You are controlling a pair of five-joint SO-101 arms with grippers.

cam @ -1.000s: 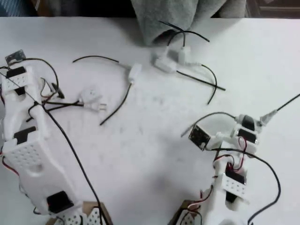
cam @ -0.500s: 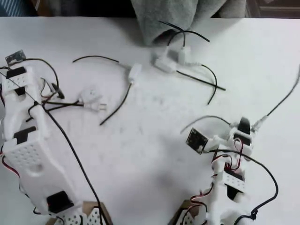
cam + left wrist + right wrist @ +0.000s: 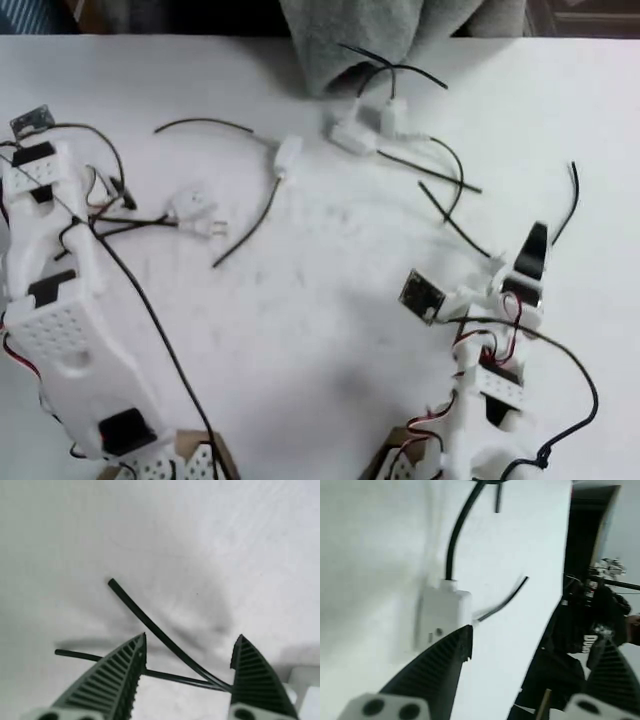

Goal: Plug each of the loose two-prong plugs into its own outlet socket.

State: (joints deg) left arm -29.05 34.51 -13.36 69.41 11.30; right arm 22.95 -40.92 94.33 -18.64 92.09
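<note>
Right claw point(image 3: 535, 640) agape, table edge point(image 3: 561, 555) beyond, white block point(image 3: 442, 612) perhaps touching

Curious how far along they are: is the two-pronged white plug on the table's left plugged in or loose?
Loose. In the high view the plug lies on the table with both prongs bare and nothing joined to them.

You've got a white table point(image 3: 320, 330), a grey cloth point(image 3: 350, 35) draped over its far edge, and dim room beyond.
</note>
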